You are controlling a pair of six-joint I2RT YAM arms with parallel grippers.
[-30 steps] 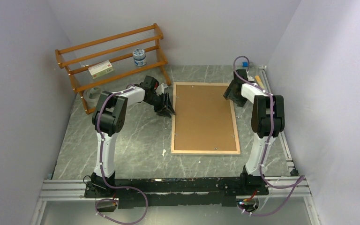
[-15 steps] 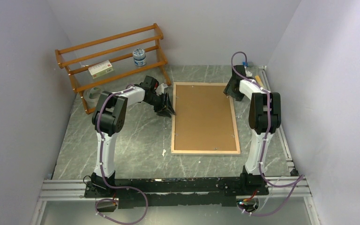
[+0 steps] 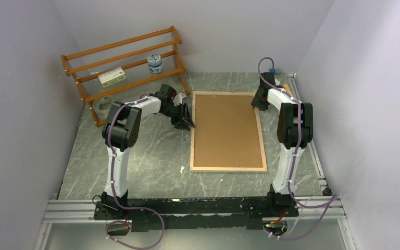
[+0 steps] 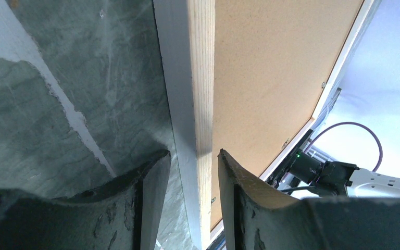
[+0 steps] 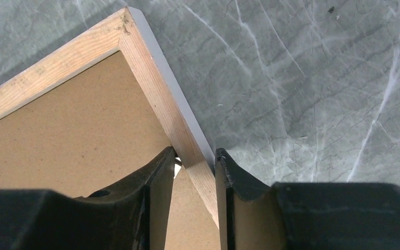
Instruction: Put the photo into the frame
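Observation:
The frame [image 3: 192,136] lies flat, back side up, its pale wood rim around a brown hardboard backing sheet [image 3: 228,130]. The photo is hidden. My left gripper [image 3: 187,121] straddles the frame's left rim about midway along. In the left wrist view its jaws [image 4: 194,156] stand part open round the wood rim [image 4: 200,78], one finger on the table side, one over the backing [image 4: 271,78]. My right gripper [image 3: 259,100] sits at the right rim by the far right corner. In the right wrist view [image 5: 195,156] it pinches the rim [image 5: 151,78].
An orange-brown slatted rack [image 3: 122,57] stands at the back left with a jar [image 3: 155,64] and a small box [image 3: 111,77] on it, and a tape roll [image 3: 103,104] beneath. A small white scrap [image 3: 182,169] lies left of the frame. Walls close in on both sides.
My right gripper has moved along the right rim toward the far corner and its jaws have narrowed onto the rim. The left arm and the frame have not moved.

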